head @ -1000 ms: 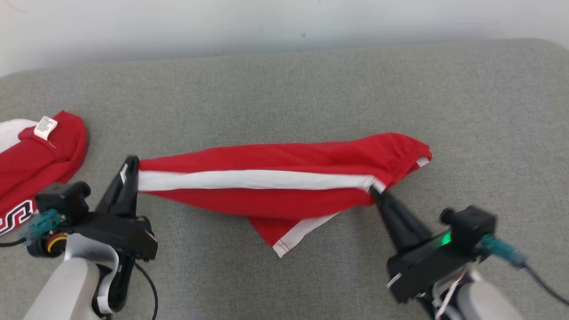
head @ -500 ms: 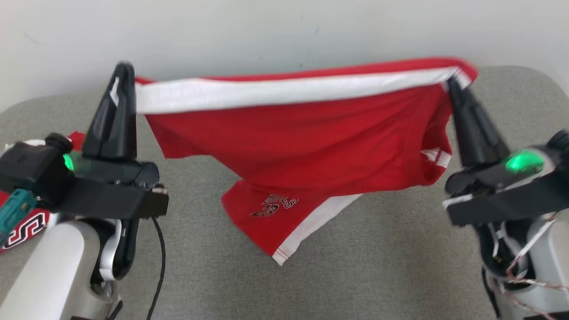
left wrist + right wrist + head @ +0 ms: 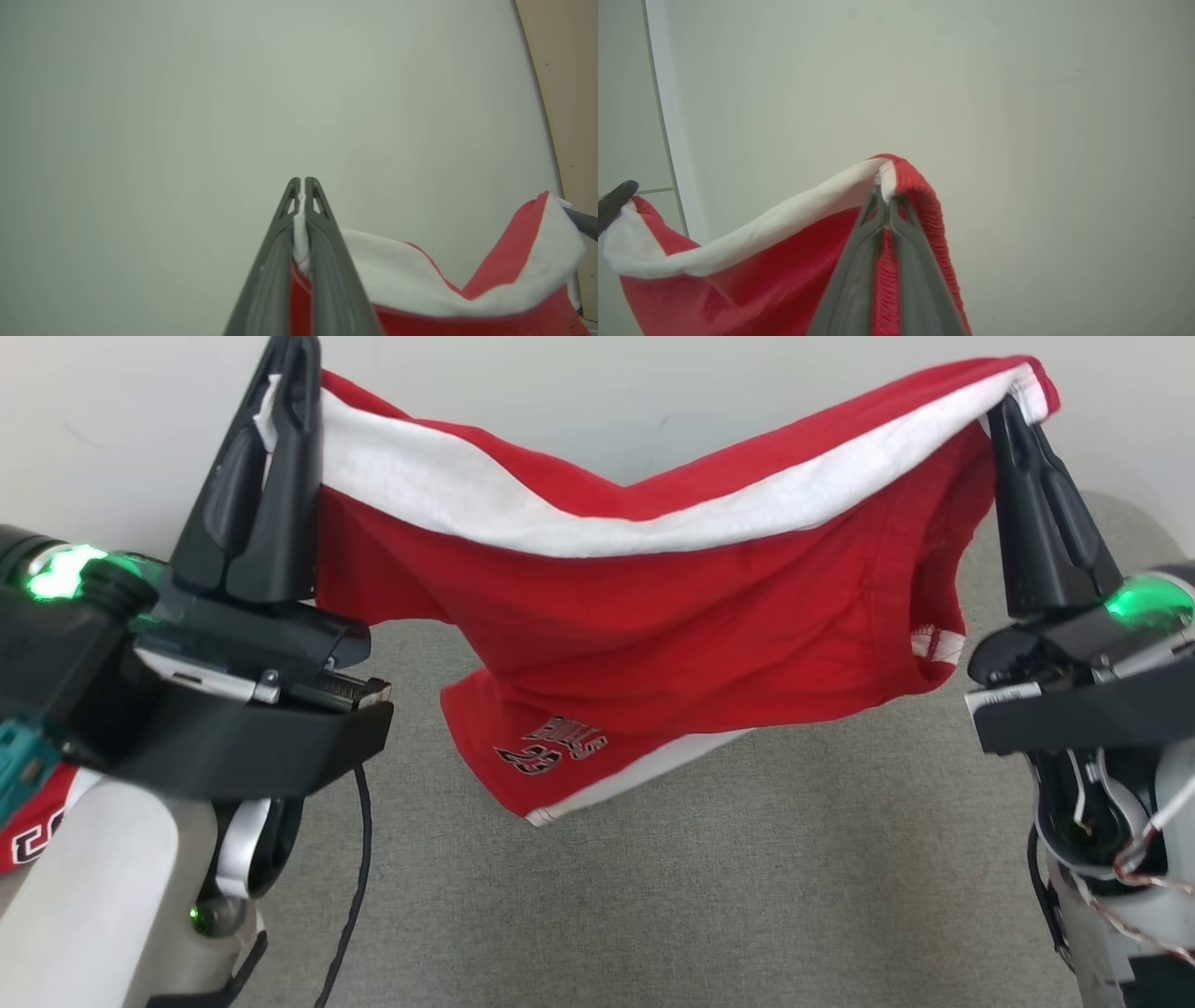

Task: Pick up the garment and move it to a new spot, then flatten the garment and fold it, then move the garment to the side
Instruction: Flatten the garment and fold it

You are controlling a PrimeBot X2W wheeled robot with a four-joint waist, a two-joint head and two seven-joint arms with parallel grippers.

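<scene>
Red garment [image 3: 653, 616], shorts with a white side band, is seen in the head view held aloft above the grey cushion [image 3: 747, 915], sagging between both grippers. The pick-up-and-move step is judged to be in hand. Next, a carry to a fresh spot and a level lowering are called for, with the band pulled taut. The left gripper [image 3: 291, 373] is clamped on one band end, the right gripper [image 3: 1013, 411] on the other. Left wrist view: jaws are pinched shut on white fabric. Right wrist view: jaws are closed on the band beside the elastic waistband [image 3: 924, 210].
</scene>
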